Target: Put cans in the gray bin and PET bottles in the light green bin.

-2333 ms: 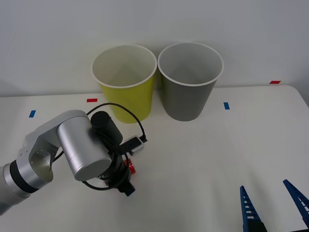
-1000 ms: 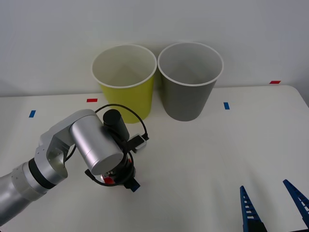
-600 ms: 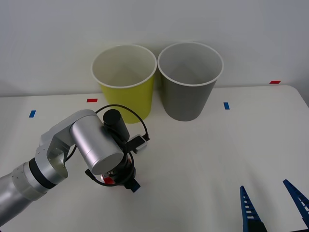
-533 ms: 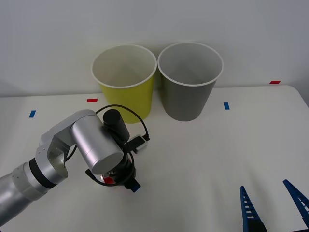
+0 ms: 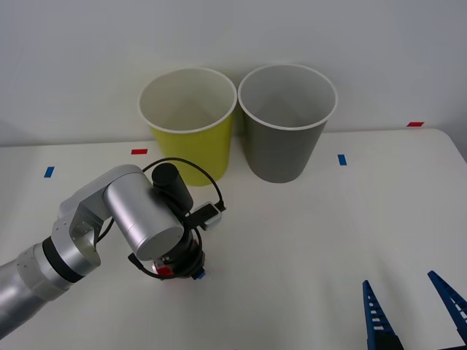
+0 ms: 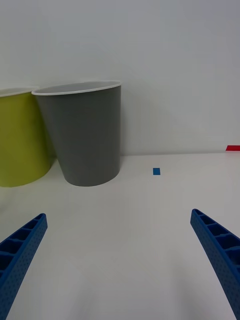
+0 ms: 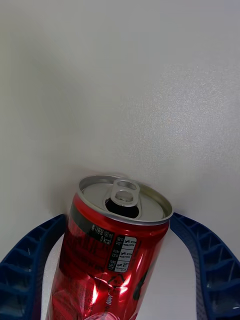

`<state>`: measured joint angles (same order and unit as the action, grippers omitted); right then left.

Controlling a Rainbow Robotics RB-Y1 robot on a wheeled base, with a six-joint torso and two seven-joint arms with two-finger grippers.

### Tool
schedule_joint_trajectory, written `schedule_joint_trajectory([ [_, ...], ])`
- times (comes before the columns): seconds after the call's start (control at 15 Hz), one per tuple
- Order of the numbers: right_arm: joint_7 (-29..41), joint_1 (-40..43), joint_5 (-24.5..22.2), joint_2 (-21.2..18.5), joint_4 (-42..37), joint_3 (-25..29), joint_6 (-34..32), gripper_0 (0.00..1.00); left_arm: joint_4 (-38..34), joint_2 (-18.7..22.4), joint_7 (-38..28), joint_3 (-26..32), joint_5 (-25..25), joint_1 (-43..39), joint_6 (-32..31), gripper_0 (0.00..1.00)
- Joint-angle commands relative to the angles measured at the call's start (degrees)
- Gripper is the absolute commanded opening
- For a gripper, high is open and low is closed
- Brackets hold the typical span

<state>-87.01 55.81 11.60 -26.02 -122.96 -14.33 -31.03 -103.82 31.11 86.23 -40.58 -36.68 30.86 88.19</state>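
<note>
Red can (image 7: 112, 250) in your left gripper (image 7: 120, 280), low over the near-left table (image 5: 306, 233).

Left arm bent downward, wrist over the can; blue fingers (image 7: 30, 265) curve against both sides, pinching it. Light green bin (image 5: 191, 124) and gray bin (image 5: 286, 120) beyond, bare tabletop between. Right gripper (image 6: 120, 265) hovers near-right, fingers spread wide.

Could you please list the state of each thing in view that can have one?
Red can: opened at the tab, between the left claw's fingers.
Left claw: fingers curved close around the can, low over the table.
Right claw: open, holding nothing, near the table's front edge.
Gray bin: upright.
Light green bin: upright, nothing visible inside.
</note>
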Motion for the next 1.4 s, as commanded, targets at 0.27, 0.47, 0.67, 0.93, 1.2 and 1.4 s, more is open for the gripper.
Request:
schedule_joint_trajectory([
  [0.27,0.0,0.0,0.0,0.0,0.0,0.0,0.0,1.0,-2.4,1.9,0.9,0.0,-0.9,-0.1,-0.8,0.0],
  [0.47,0.0,0.0,0.0,0.0,0.0,0.0,0.0,1.0,-4.4,2.8,1.0,0.0,-0.9,-0.1,-0.8,0.0],
  [0.67,0.0,0.0,0.0,0.0,0.0,0.0,0.0,1.0,-9.4,5.1,0.6,0.1,-0.7,-0.1,-3.4,0.0],
  [0.93,0.0,0.0,0.0,0.0,0.0,0.0,0.0,1.0,-17.0,6.0,0.8,4.8,-0.9,-1.1,-4.7,0.0],
  [1.2,0.0,0.0,0.0,0.0,0.0,0.0,0.0,1.0,-23.7,4.8,4.9,13.5,-3.7,-7.3,-4.3,0.0],
  [1.4,0.0,0.0,0.0,0.0,0.0,0.0,0.0,1.0,-27.5,3.3,10.1,24.3,-8.7,-10.5,-4.3,0.0],
])
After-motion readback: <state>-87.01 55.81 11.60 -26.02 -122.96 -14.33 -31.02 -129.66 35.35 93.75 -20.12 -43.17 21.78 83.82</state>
